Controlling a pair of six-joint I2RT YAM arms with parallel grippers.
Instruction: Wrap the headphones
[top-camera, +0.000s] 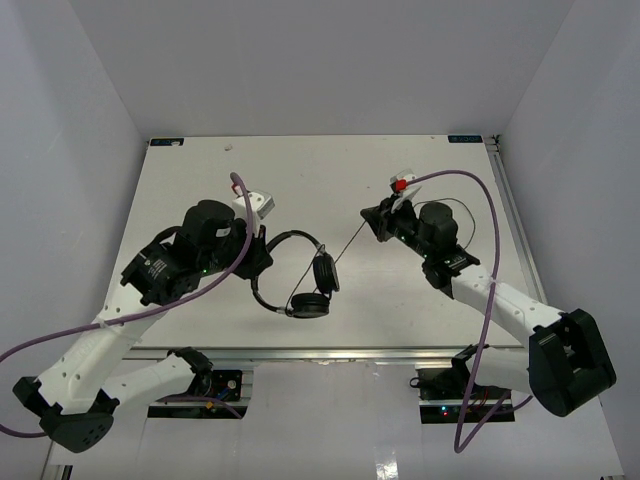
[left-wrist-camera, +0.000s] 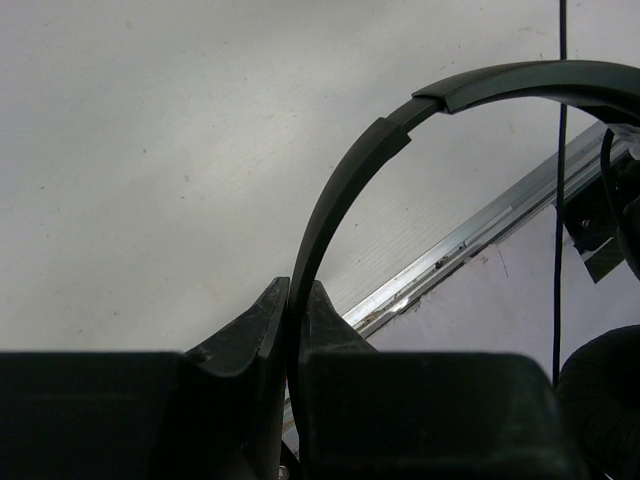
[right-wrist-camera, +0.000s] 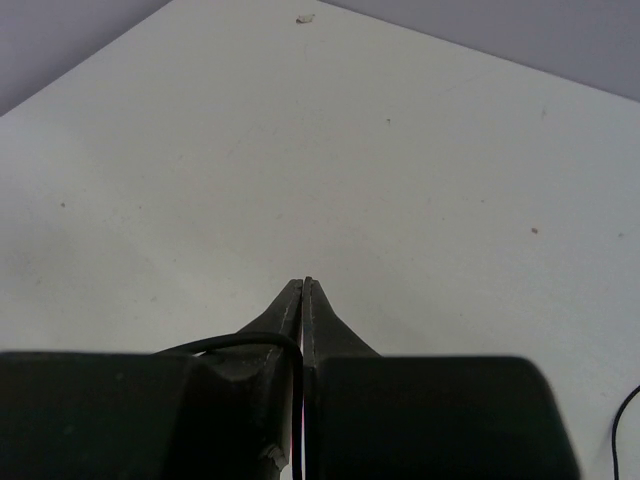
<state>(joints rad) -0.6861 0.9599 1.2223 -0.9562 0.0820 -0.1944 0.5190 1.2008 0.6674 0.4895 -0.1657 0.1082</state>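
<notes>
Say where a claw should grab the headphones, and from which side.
The headband, one finger inside its curve and one outside, coming from the left, clear of the earcups: it is a thin strip, while those are bulky and padded. The left claw is shut on it this way; the right claw pinches the cord.

Light: bright, even white light is falling from overhead onto the table (top-camera: 330, 180).
Shadows: only soft, faint ones are showing.
Glare: the metal rail (left-wrist-camera: 470, 238) is glinting.
Detail: the right gripper (right-wrist-camera: 303, 284) is reading as a featureless black silhouette.
</notes>
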